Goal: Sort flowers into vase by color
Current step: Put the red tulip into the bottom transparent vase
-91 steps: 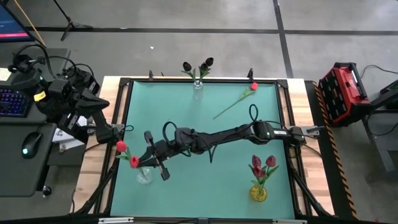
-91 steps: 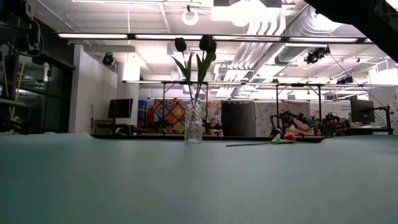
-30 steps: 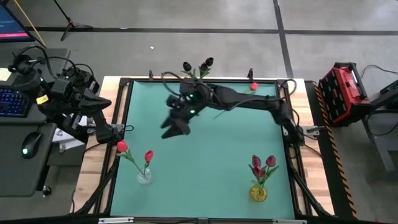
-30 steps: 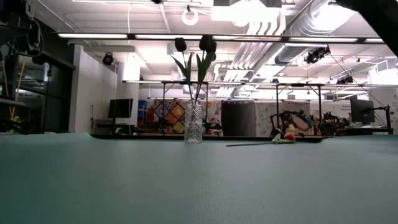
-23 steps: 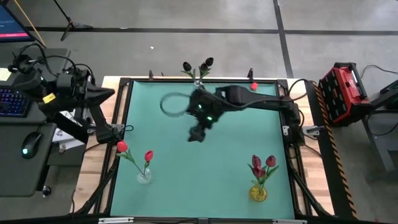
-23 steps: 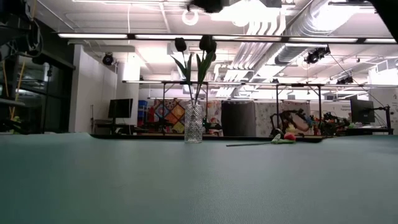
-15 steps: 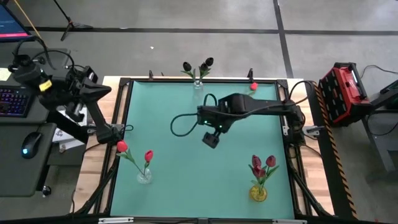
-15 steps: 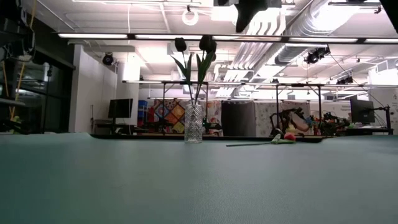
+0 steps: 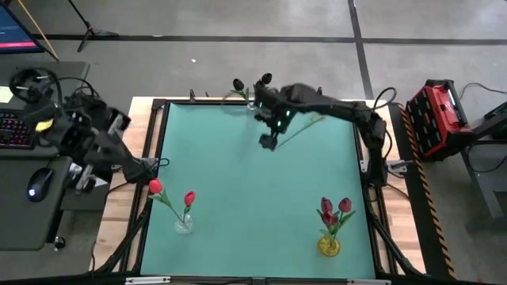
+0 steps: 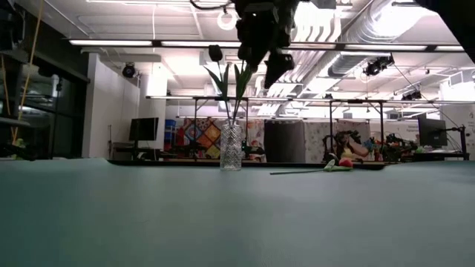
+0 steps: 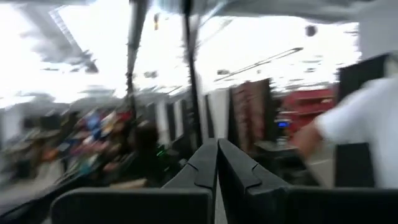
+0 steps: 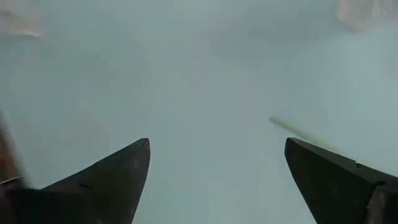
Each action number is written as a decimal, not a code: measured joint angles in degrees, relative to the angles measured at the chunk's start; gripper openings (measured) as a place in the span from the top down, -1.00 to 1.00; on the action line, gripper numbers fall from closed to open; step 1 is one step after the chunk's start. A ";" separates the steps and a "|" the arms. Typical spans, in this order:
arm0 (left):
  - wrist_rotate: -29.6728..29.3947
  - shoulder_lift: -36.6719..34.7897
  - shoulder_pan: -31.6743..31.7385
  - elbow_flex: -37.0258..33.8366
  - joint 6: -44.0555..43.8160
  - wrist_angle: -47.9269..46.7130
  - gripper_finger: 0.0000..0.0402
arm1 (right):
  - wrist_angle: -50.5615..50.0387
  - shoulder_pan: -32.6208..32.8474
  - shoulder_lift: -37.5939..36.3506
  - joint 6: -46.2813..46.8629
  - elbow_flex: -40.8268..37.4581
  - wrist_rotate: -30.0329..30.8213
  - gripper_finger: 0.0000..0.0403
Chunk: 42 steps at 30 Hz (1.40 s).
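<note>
A loose red flower (image 9: 323,109) lies on the green mat near the far right corner, its stem (image 10: 297,171) pointing toward the table's middle. My right gripper (image 9: 268,142) hovers open above the stem's free end (image 12: 292,129), which lies just inside one finger, untouched. A clear vase (image 10: 231,147) at the far edge holds two black flowers (image 9: 264,79). A clear vase (image 9: 184,224) at the near left holds two red flowers (image 9: 188,198). A yellow vase (image 9: 329,245) at the near right holds dark pink flowers (image 9: 326,207). My left gripper (image 11: 216,163) is shut, beyond the table's left edge.
A desk with a keyboard (image 9: 16,131) and a mouse (image 9: 36,190) stands left of the table, behind my left arm (image 9: 83,142). A red crate (image 9: 440,115) sits to the right. Bare green mat (image 9: 253,206) lies between the three vases.
My right gripper has swung from the near left across the table's middle toward the far edge, above the loose flower's stem. It has opened. My left arm has turned and shifted a little outside the left edge.
</note>
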 joint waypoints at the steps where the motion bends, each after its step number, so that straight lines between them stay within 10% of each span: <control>1: 2.29 0.51 0.69 0.00 0.43 1.16 1.00 | 0.73 -1.37 0.00 -1.39 0.02 -2.85 -0.80; 8: -3.31 5.04 13.08 0.16 -4.67 1.65 1.00 | 4.82 -7.53 -0.20 -8.76 0.09 -17.88 -0.80; 17: 29.75 13.46 44.18 0.08 -23.10 -7.15 1.00 | 4.82 -8.51 -0.43 -6.90 0.09 -20.90 -0.80; 22: 46.10 17.53 57.99 -0.02 -23.20 -10.52 1.00 | -3.59 -7.37 -0.57 -4.07 0.13 -12.55 -0.80; 31: 54.52 18.76 70.85 0.04 -15.77 -26.18 1.00 | -9.14 -6.88 -2.27 4.87 -4.25 6.59 -0.80; 42: 58.63 12.66 76.11 -11.28 -16.54 -20.12 1.00 | 10.22 -14.16 -13.48 21.57 -34.04 10.49 -0.51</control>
